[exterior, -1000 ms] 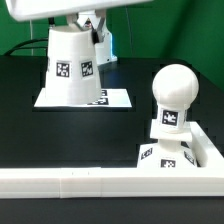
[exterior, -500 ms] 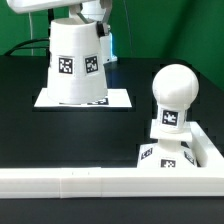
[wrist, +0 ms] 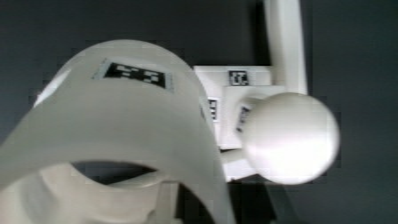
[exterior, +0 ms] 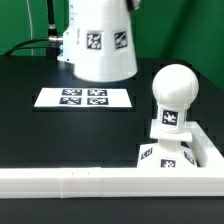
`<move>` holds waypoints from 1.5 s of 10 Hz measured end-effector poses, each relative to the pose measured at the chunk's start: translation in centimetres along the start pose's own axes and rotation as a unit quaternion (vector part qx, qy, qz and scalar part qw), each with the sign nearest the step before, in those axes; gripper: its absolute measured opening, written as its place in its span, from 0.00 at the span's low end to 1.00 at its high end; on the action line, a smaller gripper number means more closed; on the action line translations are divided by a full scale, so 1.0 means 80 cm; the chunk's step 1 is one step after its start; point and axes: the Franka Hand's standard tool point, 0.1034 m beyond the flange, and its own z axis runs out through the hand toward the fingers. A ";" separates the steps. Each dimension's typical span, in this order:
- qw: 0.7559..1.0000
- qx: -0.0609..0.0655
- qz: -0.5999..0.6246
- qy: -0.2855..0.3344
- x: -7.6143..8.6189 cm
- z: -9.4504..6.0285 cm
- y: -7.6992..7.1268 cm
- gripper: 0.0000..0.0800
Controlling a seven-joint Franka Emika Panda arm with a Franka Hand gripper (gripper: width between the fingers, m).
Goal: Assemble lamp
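The white tapered shade [exterior: 100, 45] hangs in the air, above the table and to the exterior view's left of the bulb. It fills the near side of the wrist view [wrist: 125, 110], tag facing the camera. My gripper [wrist: 178, 205] is shut on the shade's wall; its fingers are mostly hidden by it, and only a fingertip shows at the exterior view's top edge. The round-headed bulb [exterior: 175, 90] stands upright on the square base [exterior: 163, 155] at the exterior view's right. Bulb [wrist: 285, 135] and base [wrist: 222, 80] show beside the shade in the wrist view.
The marker board [exterior: 85, 97] lies uncovered on the black table under the shade. A long white rail [exterior: 90, 182] runs along the front edge and turns up beside the base at the right. A green wall and cables are behind.
The shade has been lifted off the marker board and carried up and toward the exterior view's right, closer to the bulb. The marker board is now uncovered. Bulb and base have not moved.
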 end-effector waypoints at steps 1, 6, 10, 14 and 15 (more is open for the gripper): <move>1.000 0.002 0.004 0.003 0.004 -0.010 -0.015 0.06; 0.999 0.006 0.039 -0.008 0.031 -0.005 -0.095 0.06; 0.999 0.002 0.041 -0.014 0.032 0.019 -0.095 0.06; 0.999 -0.001 0.037 -0.012 0.035 0.036 -0.096 0.06; 0.999 -0.002 0.037 -0.012 0.037 0.043 -0.095 0.06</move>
